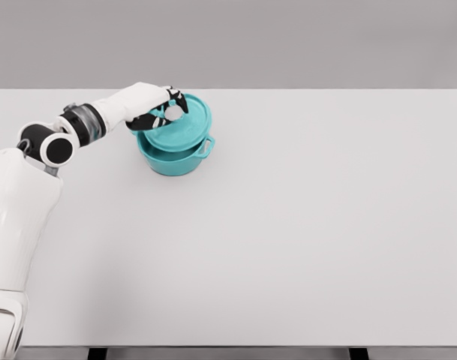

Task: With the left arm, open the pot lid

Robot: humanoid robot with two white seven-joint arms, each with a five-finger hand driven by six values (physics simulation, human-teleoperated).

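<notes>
**Left hand on lid, lid lifted and tilted over pot**

Landmark: pot [172,159], teal, sitting on the white table [303,225], toward the far-left part of the top. A loop handle shows on the pot's right side.

Lid [184,126]: teal, same colour as the pot. It is not seated flat. It sits above the pot's rim, tilted, and shifted toward the far side of the pot. The near part of the pot's opening shows as a dark teal gap under the lid's edge. Whether the lid's far edge touches the rim cannot be told from this view.

Left hand [165,109]: over the left part of the lid, just above the pot. Fingers curled and clamped around the lid's knob; dark fingertips [180,100] wrap over it, and a pale part of the knob shows between them. The white forearm runs out from the pot to the left, down to a black elbow joint.

Right arm: not visible anywhere around the pot.
</notes>
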